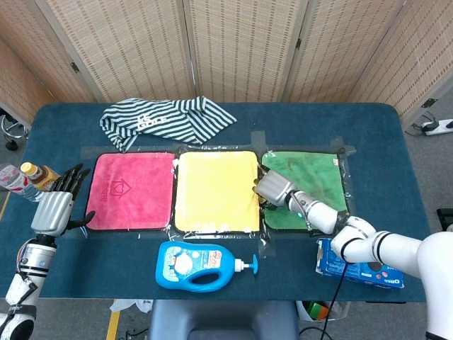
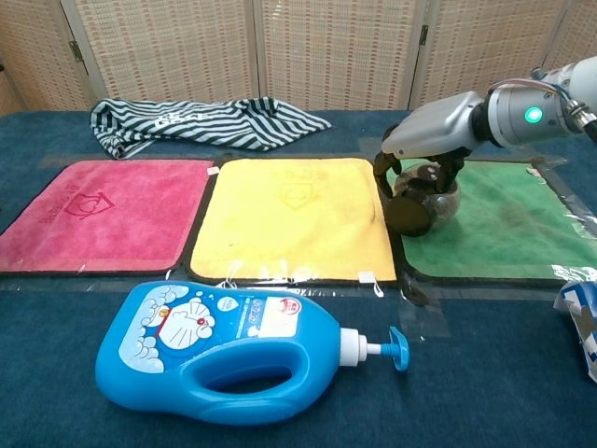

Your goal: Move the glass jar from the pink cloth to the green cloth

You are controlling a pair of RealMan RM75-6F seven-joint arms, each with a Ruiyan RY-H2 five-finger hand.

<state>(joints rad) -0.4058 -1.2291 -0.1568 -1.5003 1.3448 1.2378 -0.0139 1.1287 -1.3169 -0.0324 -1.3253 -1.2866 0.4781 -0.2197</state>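
Observation:
The glass jar (image 2: 422,202), round with a dark lid facing the camera, is held tilted in my right hand (image 2: 424,159) over the left edge of the green cloth (image 2: 494,219). From the head view the right hand (image 1: 272,188) covers the jar, at the border between the yellow cloth (image 1: 216,191) and the green cloth (image 1: 315,180). The pink cloth (image 1: 131,191) lies bare on the left. Over the table's left side my left hand (image 1: 55,205) hovers with fingers spread, holding nothing.
A blue detergent bottle (image 2: 242,350) lies on its side near the front edge. A striped garment (image 1: 163,120) is bunched at the back. A blue-white packet (image 1: 357,269) sits at the front right. Bottles (image 1: 25,176) stand on the table's left edge.

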